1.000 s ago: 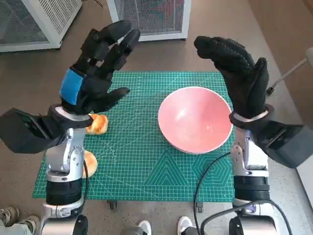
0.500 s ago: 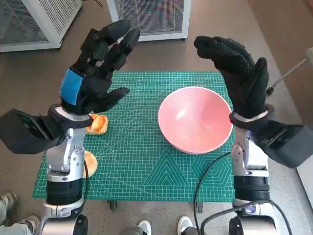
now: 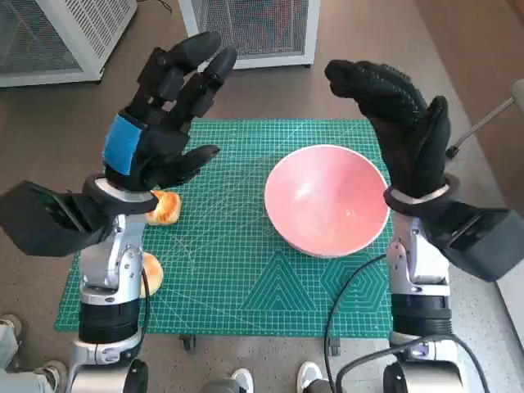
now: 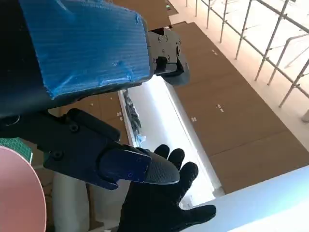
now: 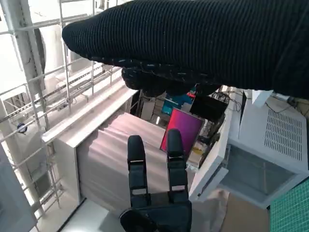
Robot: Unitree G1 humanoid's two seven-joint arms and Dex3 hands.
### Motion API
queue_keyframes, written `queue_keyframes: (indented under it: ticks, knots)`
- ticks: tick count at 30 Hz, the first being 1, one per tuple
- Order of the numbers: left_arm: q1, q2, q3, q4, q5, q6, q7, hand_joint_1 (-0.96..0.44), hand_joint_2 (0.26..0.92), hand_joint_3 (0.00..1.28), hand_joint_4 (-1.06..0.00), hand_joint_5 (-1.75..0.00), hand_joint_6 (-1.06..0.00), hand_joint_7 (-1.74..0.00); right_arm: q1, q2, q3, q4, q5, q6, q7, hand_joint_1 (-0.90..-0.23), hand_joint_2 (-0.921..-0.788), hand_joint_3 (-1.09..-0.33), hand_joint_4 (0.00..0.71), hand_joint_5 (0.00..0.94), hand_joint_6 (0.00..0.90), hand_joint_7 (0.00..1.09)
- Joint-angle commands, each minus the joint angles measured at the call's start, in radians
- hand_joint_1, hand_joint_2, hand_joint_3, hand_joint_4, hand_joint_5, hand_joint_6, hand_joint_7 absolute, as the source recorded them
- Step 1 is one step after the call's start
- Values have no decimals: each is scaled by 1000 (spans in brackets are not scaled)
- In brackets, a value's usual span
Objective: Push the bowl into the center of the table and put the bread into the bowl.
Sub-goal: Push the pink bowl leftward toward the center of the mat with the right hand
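Green cutting mat [image 3: 246, 270] | brown floor [image 3: 49, 123] | left robot hand [image 3: 155, 123], right robot hand [image 3: 405, 123] spread, empty

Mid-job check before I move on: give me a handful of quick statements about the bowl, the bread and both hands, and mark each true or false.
1. The pink bowl is empty. True.
2. The left robot hand holds a bread piece. False: it is raised with fingers apart, holding nothing.
3. A bread piece lies on the green mat left of the bowl. True.
4. The right robot hand presses the bowl's rim. False: it is lifted above the bowl's right side, open.
5. The bowl sits off the mat. False: it rests on the mat's right half.
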Motion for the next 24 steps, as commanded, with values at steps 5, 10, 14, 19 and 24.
queue_keyframes:
  ticks: [5, 10, 14, 19, 24]
  knots:
    - [17, 7, 12, -13, 10, -20, 13, -560, 921, 211, -241, -9, -45, -665, -19, -72, -96, 199, 8, -36, -21, -665, -921, -639, 216, 4, 292, 5]
    - [25, 8, 12, -11, 15, -38, 8, -558, 921, 210, -252, -14, -54, -655, -53, -94, -134, 351, -8, -83, -57, -671, -921, -622, 222, 6, 299, 9]
    - [27, 6, 12, -12, 9, -36, 9, -559, 921, 217, -260, -15, -69, -625, -84, -112, -152, 481, -34, -122, -98, -667, -921, -620, 220, 3, 300, 9]
    - [27, 4, 14, -6, 2, -33, 8, -566, 921, 219, -263, -14, -81, -617, -111, -133, -155, 626, -83, -155, -171, -650, -921, -630, 209, 0, 289, 3]
    - [27, 3, 17, -3, -6, -29, 5, -561, 921, 217, -267, -15, -90, -619, -116, -146, -149, 720, -130, -157, -246, -621, -921, -661, 198, 0, 285, 1]
